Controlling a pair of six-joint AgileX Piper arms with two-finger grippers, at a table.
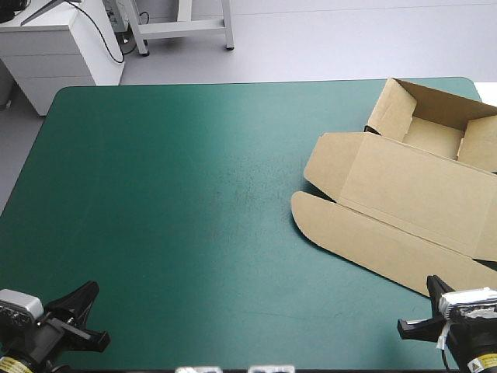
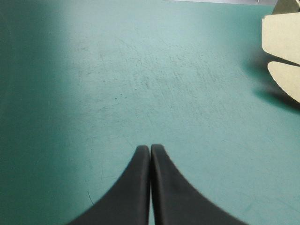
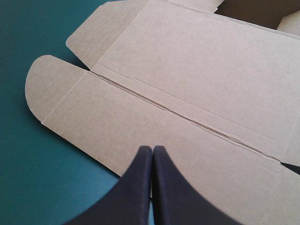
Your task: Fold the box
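The brown box (image 1: 404,190) lies on the right side of the teal-green table, an open tray at the far right with its lid and front flap spread flat toward the near edge. My right gripper (image 1: 432,311) sits at the near right corner, shut, just short of the flap's near edge. In the right wrist view its tips (image 3: 152,149) hover over the front flap (image 3: 154,126), with nothing held. My left gripper (image 1: 87,299) rests at the near left corner, shut and empty (image 2: 150,147). Far ahead of it and to the side, the box's flaps (image 2: 283,56) show.
Bare teal-green cover (image 1: 178,194) fills the left and middle of the table. A white cabinet (image 1: 54,47) and a metal stand (image 1: 182,27) lie beyond the far edge. The box reaches the table's right edge.
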